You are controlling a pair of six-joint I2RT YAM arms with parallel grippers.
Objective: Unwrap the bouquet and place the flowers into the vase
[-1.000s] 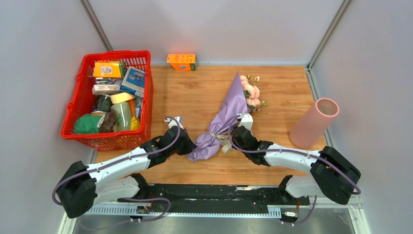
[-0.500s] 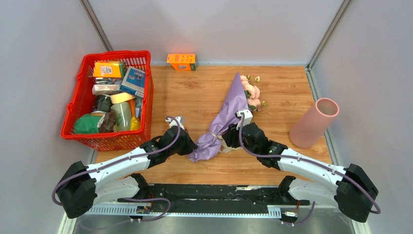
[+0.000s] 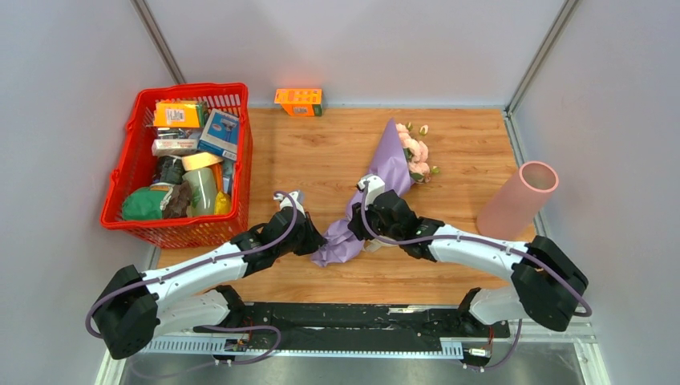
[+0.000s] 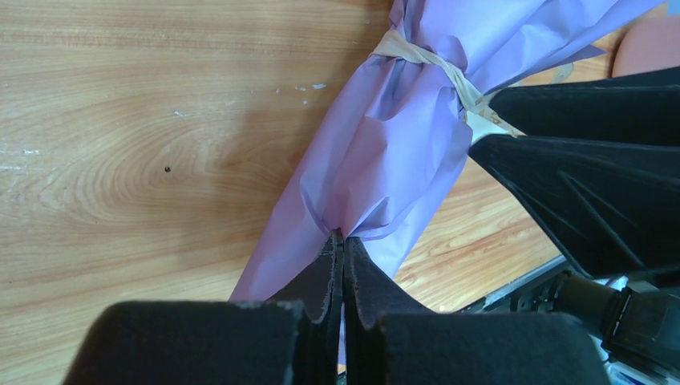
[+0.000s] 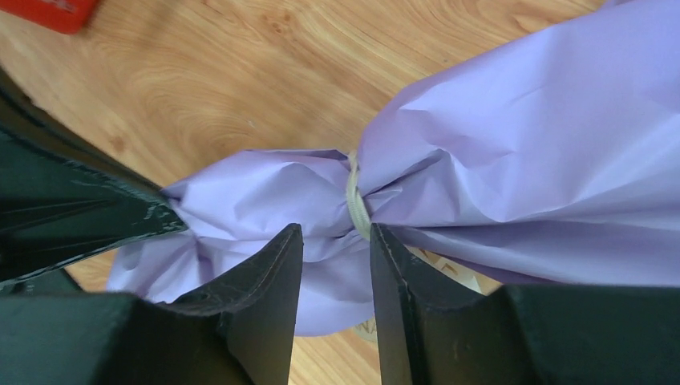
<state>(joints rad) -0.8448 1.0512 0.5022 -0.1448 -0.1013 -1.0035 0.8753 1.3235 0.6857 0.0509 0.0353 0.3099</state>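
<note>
The bouquet [image 3: 383, 172] lies slanted on the wooden table, its lilac paper tied at the neck with a cream ribbon [image 5: 355, 202]. Peach-pink flowers [image 3: 414, 156] stick out of its far end. My left gripper [image 4: 343, 241] is shut on the crumpled lower end of the paper [image 4: 377, 160]; in the top view the left gripper [image 3: 319, 241] sits at the bouquet's near-left tip. My right gripper [image 5: 333, 241] is open, its fingers astride the paper just below the ribbon; in the top view the right gripper [image 3: 358, 227] rests over the neck. The pink vase [image 3: 513, 204] stands at the right edge.
A red basket [image 3: 132, 215] full of groceries stands at the left of the table. An orange box [image 3: 298, 101] sits by the back wall. Grey walls close in the table at the back and on both sides.
My right arm has swung left, from beside the ribbon to over the bouquet's neck, and its jaws have opened wider. The left gripper has kept its hold on the paper.
</note>
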